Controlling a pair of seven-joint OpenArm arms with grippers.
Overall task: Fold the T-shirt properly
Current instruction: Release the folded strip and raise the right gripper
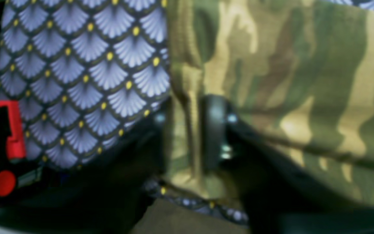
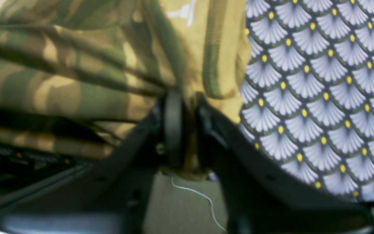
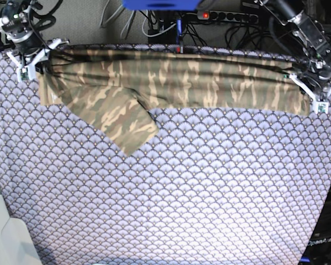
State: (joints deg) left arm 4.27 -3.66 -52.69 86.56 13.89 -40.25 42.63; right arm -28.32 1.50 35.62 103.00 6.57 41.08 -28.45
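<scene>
The camouflage T-shirt (image 3: pixel 182 83) lies stretched as a long band across the far part of the table, with one sleeve (image 3: pixel 121 118) angled toward the middle. My left gripper (image 3: pixel 308 93) is at the band's right end. In the left wrist view the shirt's hem (image 1: pixel 187 97) sits between the parted fingers of the left gripper (image 1: pixel 187 133). My right gripper (image 3: pixel 36 62) is at the band's left end. Close up, the right gripper (image 2: pixel 190 126) has tan cloth (image 2: pixel 76 81) in a narrow gap between its jaws.
The lavender fan-scale tablecloth (image 3: pixel 182 193) covers the whole table. Cables and a power strip (image 3: pixel 226 15) run behind the far edge. A red clamp part (image 1: pixel 13 130) shows beside the left wrist. A loose white cable lies on the floor beyond the table's edge.
</scene>
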